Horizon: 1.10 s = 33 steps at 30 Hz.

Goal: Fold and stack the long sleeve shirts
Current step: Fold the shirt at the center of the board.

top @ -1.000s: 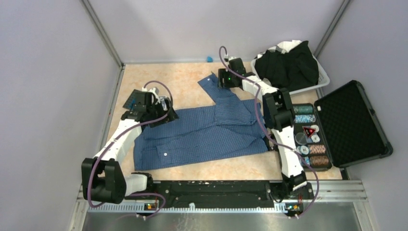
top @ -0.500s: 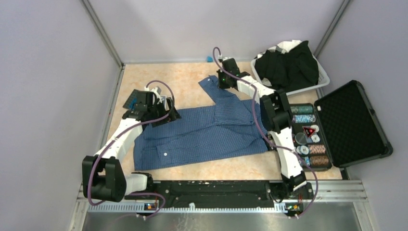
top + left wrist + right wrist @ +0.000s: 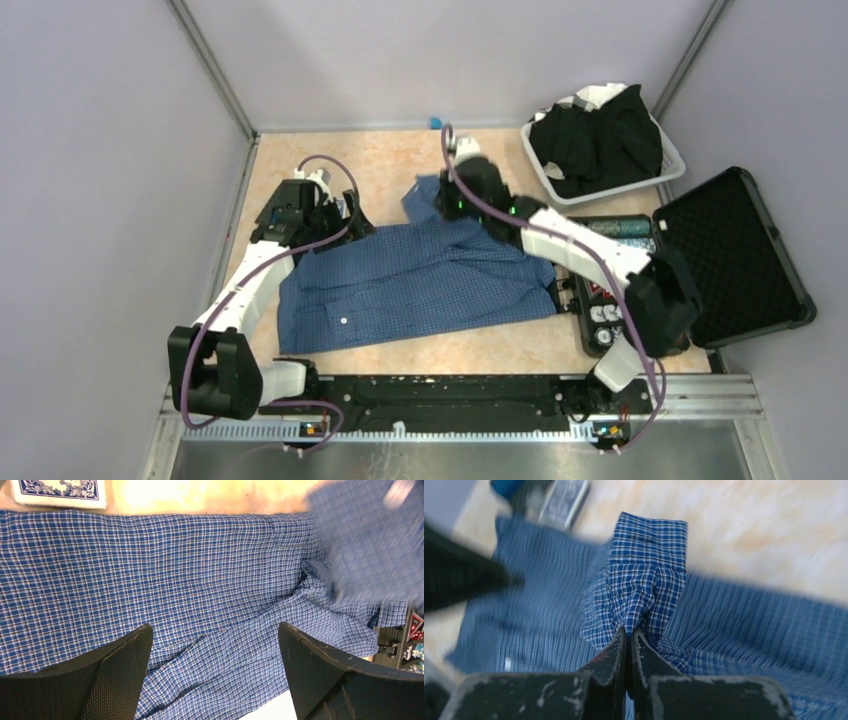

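The blue fine-checked long sleeve shirt (image 3: 420, 285) lies spread across the middle of the table. My right gripper (image 3: 436, 203) is shut on its sleeve cuff (image 3: 646, 575), holding the sleeve raised and bunched over the shirt body (image 3: 749, 625). At the shirt's far left corner my left gripper (image 3: 348, 218) hovers open. Its wrist view shows checked cloth (image 3: 165, 575) below and between the spread fingers (image 3: 115, 675), touching neither. Plain black shirts (image 3: 600, 140) are heaped in a white basket at the back right.
The white basket (image 3: 668, 172) stands at the back right. An open black hard case (image 3: 735, 260) with a chip tray (image 3: 605, 315) lies along the right edge. A blue-patterned card box (image 3: 60, 492) lies just beyond the shirt's left end. Walls close in on three sides.
My right gripper shut on the sleeve cuff and swung it left and nearer, over the shirt body. The left gripper drew back a little and opened slightly wider.
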{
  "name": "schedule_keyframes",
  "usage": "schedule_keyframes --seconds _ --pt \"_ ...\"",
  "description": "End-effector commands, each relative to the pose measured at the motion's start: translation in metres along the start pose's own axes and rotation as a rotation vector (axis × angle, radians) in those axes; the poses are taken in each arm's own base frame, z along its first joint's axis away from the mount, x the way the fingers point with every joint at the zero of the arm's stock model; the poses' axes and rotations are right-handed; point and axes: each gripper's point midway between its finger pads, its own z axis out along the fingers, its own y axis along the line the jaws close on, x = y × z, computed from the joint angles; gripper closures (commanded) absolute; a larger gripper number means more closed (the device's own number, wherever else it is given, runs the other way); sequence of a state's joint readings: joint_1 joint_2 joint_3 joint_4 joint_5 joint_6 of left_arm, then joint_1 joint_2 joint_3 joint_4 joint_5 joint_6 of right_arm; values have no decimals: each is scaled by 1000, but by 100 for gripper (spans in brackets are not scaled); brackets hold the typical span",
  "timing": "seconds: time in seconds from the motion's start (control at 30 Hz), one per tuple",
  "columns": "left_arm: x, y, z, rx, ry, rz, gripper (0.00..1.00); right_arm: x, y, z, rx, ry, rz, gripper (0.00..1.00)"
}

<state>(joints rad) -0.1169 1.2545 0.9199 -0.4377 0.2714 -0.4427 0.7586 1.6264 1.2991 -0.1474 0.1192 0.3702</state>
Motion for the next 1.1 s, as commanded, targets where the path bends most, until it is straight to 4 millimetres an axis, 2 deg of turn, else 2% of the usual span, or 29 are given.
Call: schedule_keyframes --seconds 0.0,0.07,0.1,0.17,0.27,0.37,0.5,0.6,0.7,0.93,1.07 --pt "-22 -7 -10 11 -74 -1 1 65 31 -34 -58 31 0 100" --pt "-21 -8 -11 23 -66 2 1 99 40 -47 -109 72 -37 99" --pt "-19 -10 -10 40 -58 11 1 116 38 -51 -119 103 -48 93" --pt "-14 -20 -6 115 -32 40 1 134 32 -59 -125 140 -46 70" --pt "1 -29 6 175 49 51 1 132 28 -75 -134 128 -52 49" --pt "22 -45 20 223 148 87 4 121 23 -87 -118 107 -69 43" --pt "53 -69 33 273 241 152 13 118 6 -94 -46 96 -77 43" --pt "72 -80 45 305 300 165 23 128 -4 -90 -12 128 -58 52" --pt "87 -90 57 319 356 178 30 144 -3 -85 -32 159 -31 57" --pt "118 -101 82 310 452 228 22 191 -14 -75 -11 242 24 67" --pt "132 -103 89 303 488 245 22 206 -20 -75 -2 262 39 74"
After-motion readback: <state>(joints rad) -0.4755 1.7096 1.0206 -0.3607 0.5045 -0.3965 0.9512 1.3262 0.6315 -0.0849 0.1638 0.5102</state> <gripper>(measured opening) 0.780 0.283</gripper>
